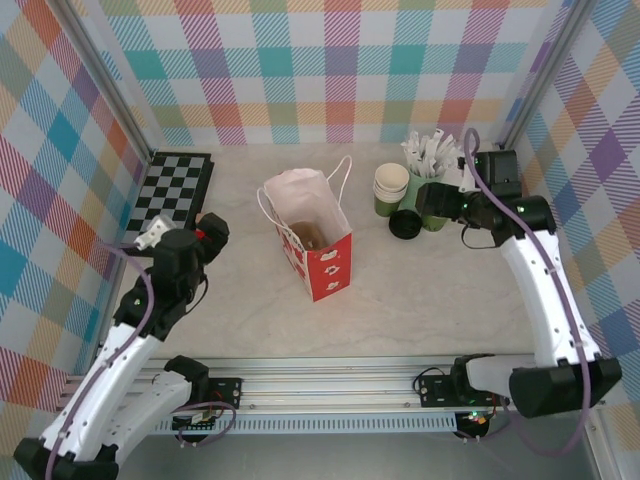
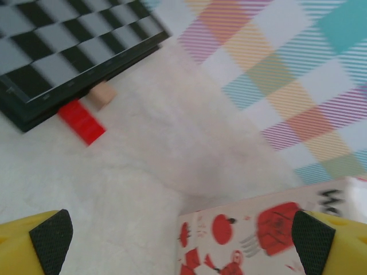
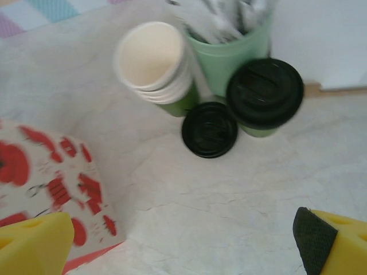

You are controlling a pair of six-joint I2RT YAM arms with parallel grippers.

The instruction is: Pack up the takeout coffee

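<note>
Takeout coffee (image 3: 265, 97), a green cup under a black lid, stood upright on the counter (image 1: 420, 290), well off the bag on the right arm's side and not yet packed. The paper bag (image 1: 312, 235), red and white, stood open-mouthed mid-counter, and a chessboard (image 1: 175, 187) lay off its opposite side. Both sets of fingers were released and bare. The right arm's fingers (image 3: 327, 243) hung spread near the coffee, and the left arm's fingers (image 2: 51, 238) were spread close by the bag's printed wall.

As for risks, the bag looked light and its handles drooped by the mouth, so a cup lowered off-centre could snag them or tip it. The coffee was crowded. A pale cup of wrapped sticks (image 3: 229, 57) stood just beside it, with a stack of lidless cups (image 3: 157, 66) and a loose lid (image 3: 210, 129) on its bagward side. Wide fingers closing in could knock these over, and a hard squeeze might pop the coffee's lid.

From above, the right wrist covered most of the coffee. Something brown sat inside the bag, too dim to name. Both wrist views were blurred, and I couldn't tell whether the coffee touched the stick cup.
</note>
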